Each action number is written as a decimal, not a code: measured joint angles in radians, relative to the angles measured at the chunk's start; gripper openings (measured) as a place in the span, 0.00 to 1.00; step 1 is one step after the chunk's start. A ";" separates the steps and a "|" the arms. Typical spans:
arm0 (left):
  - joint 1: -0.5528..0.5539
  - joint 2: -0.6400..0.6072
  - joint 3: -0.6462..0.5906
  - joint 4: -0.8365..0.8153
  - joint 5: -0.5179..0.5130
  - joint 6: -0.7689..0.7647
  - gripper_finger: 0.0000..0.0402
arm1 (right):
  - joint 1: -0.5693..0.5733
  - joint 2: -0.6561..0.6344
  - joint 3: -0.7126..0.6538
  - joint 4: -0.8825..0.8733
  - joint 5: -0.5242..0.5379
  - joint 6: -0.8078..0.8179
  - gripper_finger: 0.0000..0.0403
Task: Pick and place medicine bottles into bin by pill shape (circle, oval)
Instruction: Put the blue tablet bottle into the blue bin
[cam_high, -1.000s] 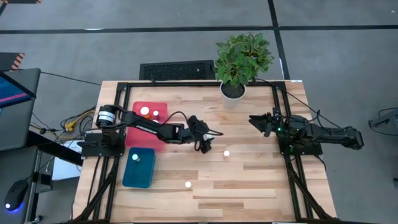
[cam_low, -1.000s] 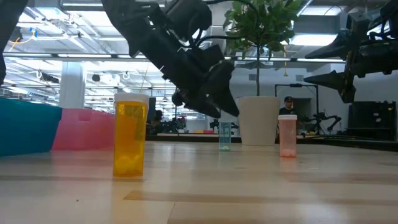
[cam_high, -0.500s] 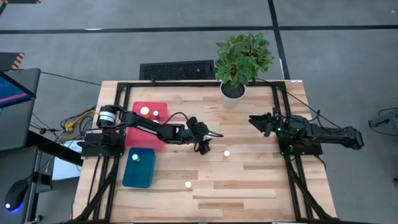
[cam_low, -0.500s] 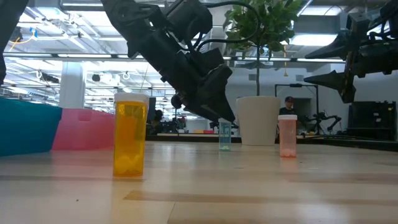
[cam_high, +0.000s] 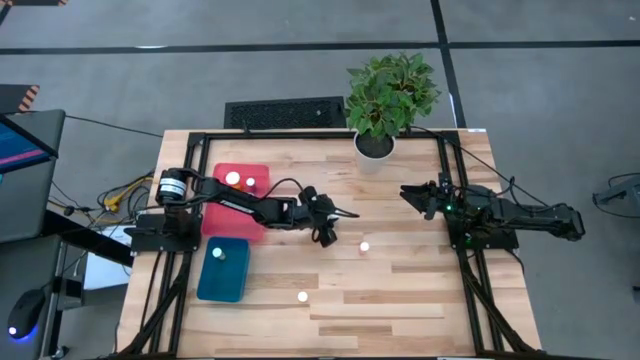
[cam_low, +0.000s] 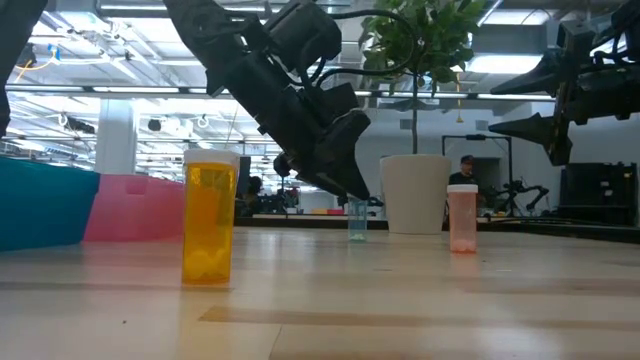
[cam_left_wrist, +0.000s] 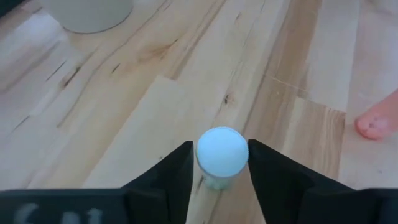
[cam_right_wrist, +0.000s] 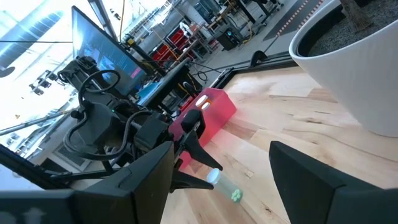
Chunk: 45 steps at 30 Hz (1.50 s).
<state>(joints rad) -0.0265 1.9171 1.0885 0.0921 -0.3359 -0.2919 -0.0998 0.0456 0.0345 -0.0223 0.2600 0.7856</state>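
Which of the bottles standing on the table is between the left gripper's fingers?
The pale blue-green bottle, in the left gripper; the amber bottle and pink bottle stand free.

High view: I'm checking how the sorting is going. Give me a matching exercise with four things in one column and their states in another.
Things:
1. red tray
2. teal tray
3. left tool
4. right tool

States:
A. open, holding nothing
B. holds one white-capped bottle
C. shut on the small clear bottle
D. holds two white-capped bottles

Pairs: 1-D, 2-B, 3-C, 4-A
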 joint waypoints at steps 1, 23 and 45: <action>0.000 0.000 0.000 0.000 0.000 0.000 0.34 | 0.000 0.000 0.000 0.000 0.000 0.000 0.69; -0.048 -0.208 0.000 -0.159 -0.020 -0.119 0.28 | 0.000 0.000 0.000 -0.001 0.000 -0.005 0.69; -0.619 -0.769 0.000 -1.205 -0.278 -1.011 0.29 | -0.001 0.000 0.000 0.000 0.000 -0.002 0.69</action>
<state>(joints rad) -0.6458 1.1478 1.0889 -1.1132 -0.6138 -1.3027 -0.1005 0.0460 0.0345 -0.0219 0.2600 0.7838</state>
